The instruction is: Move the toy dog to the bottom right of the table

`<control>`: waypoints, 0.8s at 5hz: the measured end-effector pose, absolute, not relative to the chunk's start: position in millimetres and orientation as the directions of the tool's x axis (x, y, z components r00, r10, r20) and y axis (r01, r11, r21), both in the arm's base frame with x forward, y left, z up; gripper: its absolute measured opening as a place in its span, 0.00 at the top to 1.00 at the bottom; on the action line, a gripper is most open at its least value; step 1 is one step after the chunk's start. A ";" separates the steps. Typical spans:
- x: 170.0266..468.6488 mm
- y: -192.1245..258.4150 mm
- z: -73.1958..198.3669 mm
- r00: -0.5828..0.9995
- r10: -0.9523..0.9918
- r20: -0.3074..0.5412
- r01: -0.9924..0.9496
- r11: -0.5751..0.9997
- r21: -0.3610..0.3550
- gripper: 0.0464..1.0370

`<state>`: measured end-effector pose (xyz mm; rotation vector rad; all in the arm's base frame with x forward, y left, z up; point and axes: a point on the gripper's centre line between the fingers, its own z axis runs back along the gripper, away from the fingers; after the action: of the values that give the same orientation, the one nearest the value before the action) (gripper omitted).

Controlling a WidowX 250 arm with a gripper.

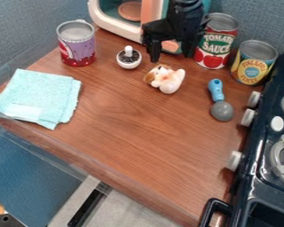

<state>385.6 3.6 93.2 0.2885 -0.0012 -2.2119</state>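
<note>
Hanging above a brown wooden table (138,133), with a dark toy stove (256,144) well to the gripper's (170,55) right in the view. Close behind it, a toy microwave (116,30). Open at the tips, with fingers spread apart and gripping nothing. Well apart on its left, a folded turquoise cloth (41,95). Also leftward but nearer, a purple can (76,46); close on its right, a tomato sauce can (215,42), then a pineapple can (253,64). Forward and right, a blue-handled ladle (216,91). Just in front of its fingertips, untouched, the toy dog (166,80). Just leftward, a small white toy mushroom.
</note>
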 end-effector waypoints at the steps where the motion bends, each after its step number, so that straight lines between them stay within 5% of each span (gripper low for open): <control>1: 393.2 11.9 74.2 -0.549 -0.817 -0.173 0.811 -0.572 0.125 0.04; 4: 398.6 10.4 31.9 -0.538 -0.843 -0.022 0.835 -0.536 0.124 0.10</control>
<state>398.6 10.4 31.9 0.0966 -0.1205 -2.1371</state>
